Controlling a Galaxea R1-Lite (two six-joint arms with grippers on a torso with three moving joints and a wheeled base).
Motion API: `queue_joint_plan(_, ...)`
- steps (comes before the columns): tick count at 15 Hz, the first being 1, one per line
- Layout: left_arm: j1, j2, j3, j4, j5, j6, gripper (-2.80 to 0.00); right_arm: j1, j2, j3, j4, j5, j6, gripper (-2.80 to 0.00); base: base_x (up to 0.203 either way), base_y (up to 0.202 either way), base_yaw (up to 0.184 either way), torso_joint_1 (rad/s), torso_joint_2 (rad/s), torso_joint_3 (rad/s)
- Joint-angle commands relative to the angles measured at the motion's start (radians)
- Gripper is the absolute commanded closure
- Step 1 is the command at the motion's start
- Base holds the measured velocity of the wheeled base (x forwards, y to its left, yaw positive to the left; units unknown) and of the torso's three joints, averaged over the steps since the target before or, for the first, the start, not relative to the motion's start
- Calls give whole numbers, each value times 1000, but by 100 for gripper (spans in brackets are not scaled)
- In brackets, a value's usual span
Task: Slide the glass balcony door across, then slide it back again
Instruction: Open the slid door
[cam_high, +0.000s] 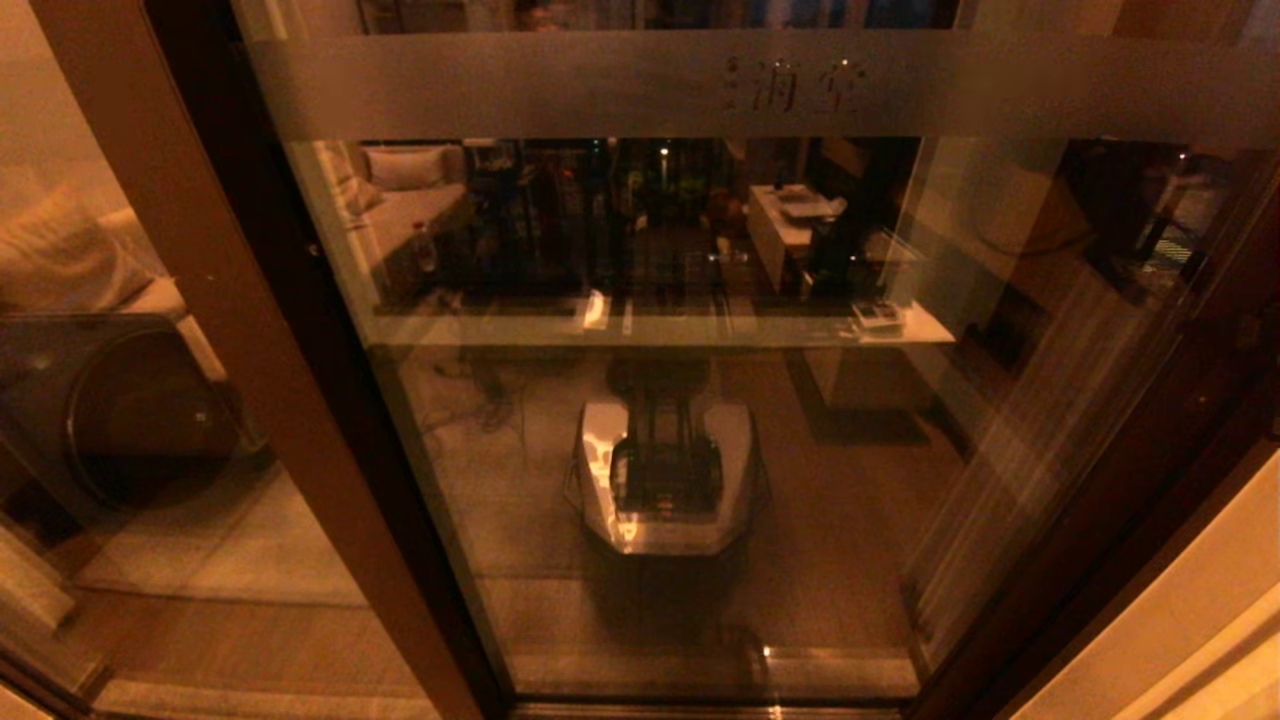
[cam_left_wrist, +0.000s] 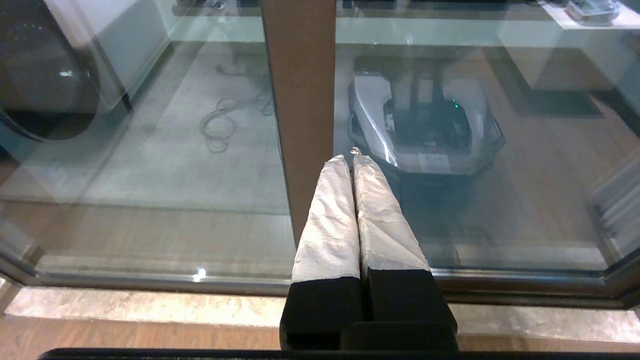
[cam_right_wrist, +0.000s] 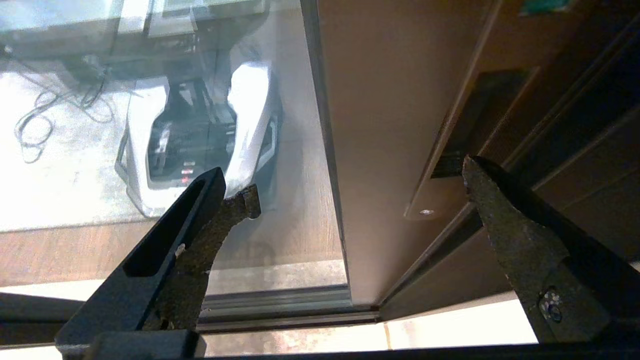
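Head view gives me the door (cam_high: 650, 400) filling the frame from about 10 o'clock to 3 o'clock: one wide sheet of clear glass in a dark reddish-brown frame, with a frosted band (cam_high: 640, 85) bearing faint characters across 12 o'clock. Neither arm shows in this view.

Going left to right: a narrower panel (cam_high: 110, 400) sits at 9 o'clock behind the brown stile (cam_high: 230, 330). My left gripper (cam_left_wrist: 350, 157) is clenched, its pale wrapped fingers (cam_left_wrist: 330, 220) pressed together with nothing between them, tips close to that stile; I cannot tell if they touch it.

At 3 o'clock the right gripper (cam_right_wrist: 360, 185) is spread wide and empty, one finger before the glass, the other before the far stile with its handle slot (cam_right_wrist: 470, 125).

I judge this door heavy and stiff, rolling on the floor track (cam_right_wrist: 280, 305), so it should need a steady sideways push. The glass looks smooth, slippery and breakable; I would hook the recessed slot or press the flat matte stile instead.
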Motion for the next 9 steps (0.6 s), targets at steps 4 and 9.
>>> queue_joint_plan(4,0,1,0,1,0,0,0,11,26,-28,-3,2,0,-280,0,0,0,0,0,0)
queue_joint_plan(9,0,1,0,1,0,0,0,22,40,-50,-3,1,0,-280,0,0,0,0,0,0)
